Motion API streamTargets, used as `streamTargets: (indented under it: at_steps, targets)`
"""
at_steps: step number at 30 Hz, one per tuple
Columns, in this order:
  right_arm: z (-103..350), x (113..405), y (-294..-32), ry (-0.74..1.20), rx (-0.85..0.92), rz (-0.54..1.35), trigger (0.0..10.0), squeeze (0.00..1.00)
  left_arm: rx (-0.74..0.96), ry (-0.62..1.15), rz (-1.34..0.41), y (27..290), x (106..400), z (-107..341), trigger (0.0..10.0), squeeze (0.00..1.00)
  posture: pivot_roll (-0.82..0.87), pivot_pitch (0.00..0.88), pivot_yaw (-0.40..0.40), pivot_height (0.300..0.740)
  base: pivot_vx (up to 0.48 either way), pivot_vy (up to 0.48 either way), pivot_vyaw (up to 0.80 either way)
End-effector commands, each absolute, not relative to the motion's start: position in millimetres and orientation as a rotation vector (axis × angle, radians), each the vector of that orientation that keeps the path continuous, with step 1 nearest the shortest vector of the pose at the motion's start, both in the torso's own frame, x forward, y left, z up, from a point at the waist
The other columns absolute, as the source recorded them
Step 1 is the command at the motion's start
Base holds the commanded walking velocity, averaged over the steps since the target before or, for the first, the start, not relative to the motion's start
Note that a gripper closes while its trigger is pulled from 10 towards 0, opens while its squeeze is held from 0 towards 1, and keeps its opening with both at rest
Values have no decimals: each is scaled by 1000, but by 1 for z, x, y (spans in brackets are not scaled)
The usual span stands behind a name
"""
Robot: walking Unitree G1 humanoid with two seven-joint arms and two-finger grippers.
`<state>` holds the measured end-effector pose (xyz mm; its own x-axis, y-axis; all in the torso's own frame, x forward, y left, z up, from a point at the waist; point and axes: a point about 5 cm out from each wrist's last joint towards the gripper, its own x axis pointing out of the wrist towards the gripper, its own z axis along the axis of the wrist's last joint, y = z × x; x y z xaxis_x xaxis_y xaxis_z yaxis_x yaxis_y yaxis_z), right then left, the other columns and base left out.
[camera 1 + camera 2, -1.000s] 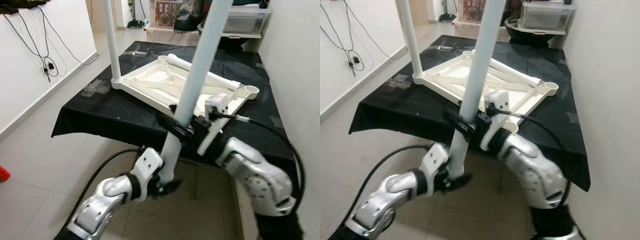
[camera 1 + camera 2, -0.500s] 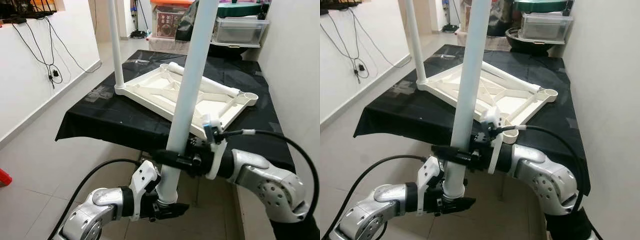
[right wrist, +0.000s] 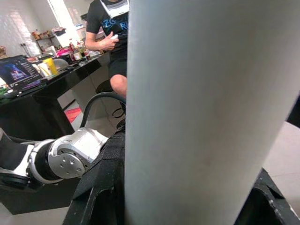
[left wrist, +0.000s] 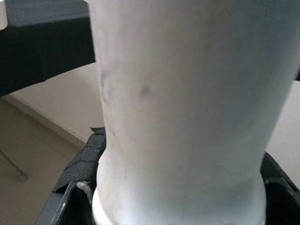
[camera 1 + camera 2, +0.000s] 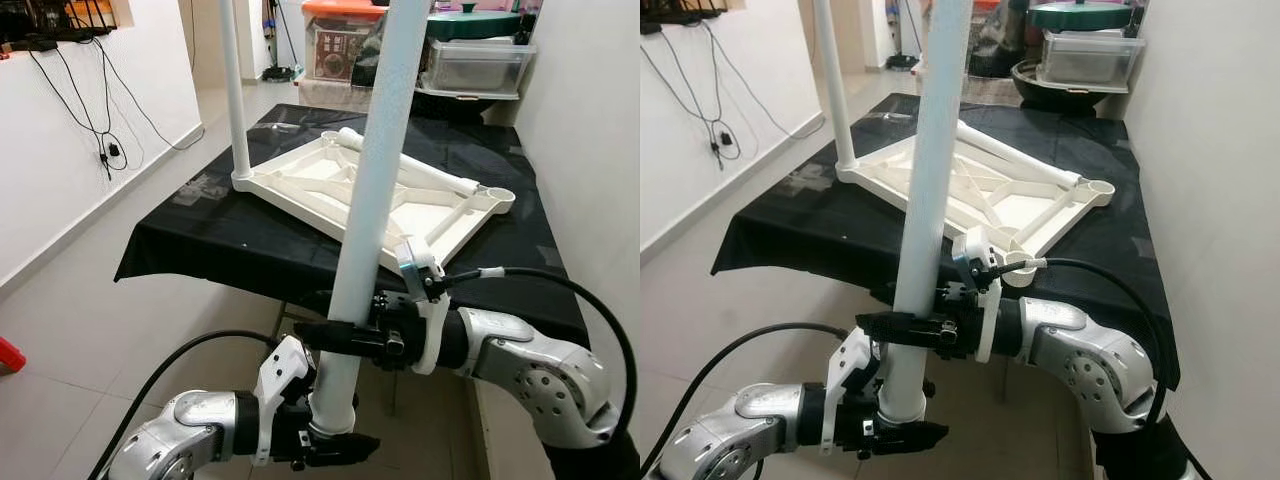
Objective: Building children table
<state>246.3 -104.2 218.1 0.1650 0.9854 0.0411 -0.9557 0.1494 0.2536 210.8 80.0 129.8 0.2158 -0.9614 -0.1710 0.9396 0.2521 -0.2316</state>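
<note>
So I'm in a tiled room with white walls, standing at the near edge of a surface (image 5: 210, 240) draped in a black cloth. Upside down on it lies the white plastic tabletop (image 5: 372, 192) of the kids' table, ribbed underside up. One white leg (image 5: 233, 90) already stands upright in its far-left corner socket, and another loose leg (image 5: 405, 161) is lying across the frame towards the back. Clear storage bins (image 5: 478, 62) sit behind the surface.

I've got a third leg (image 5: 372, 200) held nearly upright in front of me, off the near edge, not on the tabletop. My left pincer (image 5: 325, 445) is clamped round its bottom end, right at the flared foot. My right pincer (image 5: 335, 335) grips the same tube a bit higher, fingers (image 5: 325, 333) closed around it from the right. In my right wrist view, behind the tube, a person (image 3: 108, 42) in a dark shirt sits by a black desk.
</note>
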Motion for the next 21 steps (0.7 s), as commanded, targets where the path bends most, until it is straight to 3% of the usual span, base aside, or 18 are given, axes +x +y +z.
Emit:
streamTargets:
  at_steps: [1, 11, 12, 13, 21]
  targets:
    - [224, 243, -102, 124, 223, 1436, 0, 0, -104, 340, -1317, 87, 209, 127, 10000, 0, 148, 20, -24, 740, 0, 0, 0]
    - [225, 244, -104, 108, 239, 1416, 0, 0, -91, 381, -1261, 88, 213, 121, 10000, 0, 146, 17, -27, 740, 0, 0, 0]
    - [225, 245, -106, 101, 246, 1399, 0, 0, -103, 378, -1239, 87, 215, 121, 10000, 208, 146, 17, -27, 740, 0, 0, 0]
    - [224, 248, -110, 94, 251, 1362, 0, 0, -123, 361, -1211, 87, 216, 122, 10000, 1000, 148, 13, -27, 740, 0, 0, 0]
    - [220, 270, -141, 46, 226, 1087, 0, 0, -143, 335, -1085, 85, 219, 119, 10000, 1000, 150, 1, -33, 740, 0, 0, 0]
